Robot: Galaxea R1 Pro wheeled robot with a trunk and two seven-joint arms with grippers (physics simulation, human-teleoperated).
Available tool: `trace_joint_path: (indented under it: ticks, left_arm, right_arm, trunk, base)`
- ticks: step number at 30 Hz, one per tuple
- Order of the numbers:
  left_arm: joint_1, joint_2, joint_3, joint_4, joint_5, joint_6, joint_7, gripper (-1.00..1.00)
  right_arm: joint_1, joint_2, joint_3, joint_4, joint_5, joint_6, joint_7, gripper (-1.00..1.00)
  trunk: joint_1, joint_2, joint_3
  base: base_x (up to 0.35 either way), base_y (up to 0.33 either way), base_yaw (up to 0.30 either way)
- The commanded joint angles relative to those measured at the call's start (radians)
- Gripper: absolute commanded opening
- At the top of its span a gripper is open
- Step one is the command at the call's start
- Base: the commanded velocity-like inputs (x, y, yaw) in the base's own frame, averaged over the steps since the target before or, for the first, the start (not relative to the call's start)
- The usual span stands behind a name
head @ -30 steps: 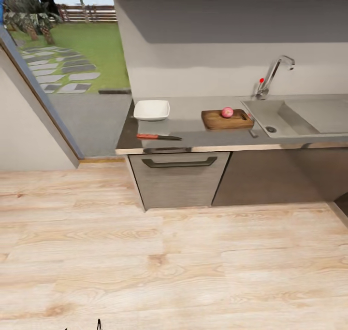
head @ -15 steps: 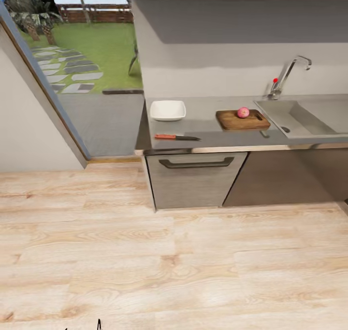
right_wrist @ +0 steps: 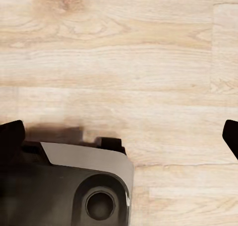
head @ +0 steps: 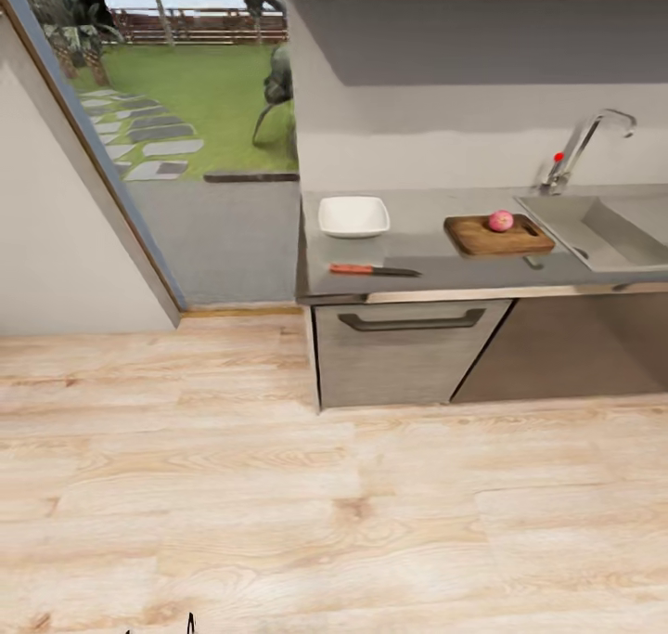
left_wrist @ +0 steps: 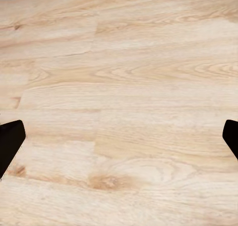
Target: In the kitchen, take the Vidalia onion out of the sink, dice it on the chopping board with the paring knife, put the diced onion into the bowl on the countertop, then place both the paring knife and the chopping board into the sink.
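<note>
- The whole head view has slid rightward across the last second: the long dark grey glossy table [head: 436, 249] with its steel front edge now sits further right in frame, a sign the camera has turned or the base has rolled, not that anything on it moved.
- The round pink-red Vidalia onion [head: 501, 221] rests on the small dark brown wooden chopping board [head: 497, 236], beside the grey sink [head: 603, 230], so the first step looks done.
- The slim paring knife [head: 373, 269] with its red-orange handle lies near the table's front edge, just in front of the shallow white squarish bowl [head: 353, 216].
- The left gripper [left_wrist: 119, 139] and right gripper [right_wrist: 119, 139] hang over the pale wood floor [left_wrist: 124, 87], well away from all of it, fingertips spread wide and holding nothing.
- Judged next: close in on the knife.
</note>
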Motion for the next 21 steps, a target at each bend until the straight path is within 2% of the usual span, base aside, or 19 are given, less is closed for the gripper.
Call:
trace_joint_path:
  ticks: [1, 5, 11, 21]
  left_arm:
    - [-0.002, 0.0, -0.005, 0.004, -0.006, -0.002, 0.01, 1.0]
    - [-0.002, 0.0, -0.005, 0.004, -0.006, -0.002, 0.01, 1.0]
    - [-0.002, 0.0, -0.005, 0.004, -0.006, -0.002, 0.01, 1.0]
    - [-0.002, 0.0, -0.005, 0.004, -0.006, -0.002, 0.01, 1.0]
  right_arm:
    - [0.0, 0.004, 0.008, 0.0, -0.004, -0.003, -0.006, 1.0]
    - [0.0, 0.022, 0.007, 0.001, -0.004, -0.003, -0.006, 1.0]
    - [0.0, 0.025, 0.007, 0.001, -0.005, -0.003, -0.005, 1.0]
    - [0.0, 0.025, 0.007, 0.001, -0.006, -0.004, -0.004, 1.0]
  trunk:
    - [0.0, -0.001, -0.001]
    - [0.0, -0.001, -0.001]
    - [0.0, -0.001, -0.001]
    - [0.0, -0.001, 0.007]
  base:
    - [0.09, 0.287, 0.0]
    - [0.09, 0.287, 0.0]
    - [0.09, 0.287, -0.017]
    - [0.091, 0.287, -0.194]
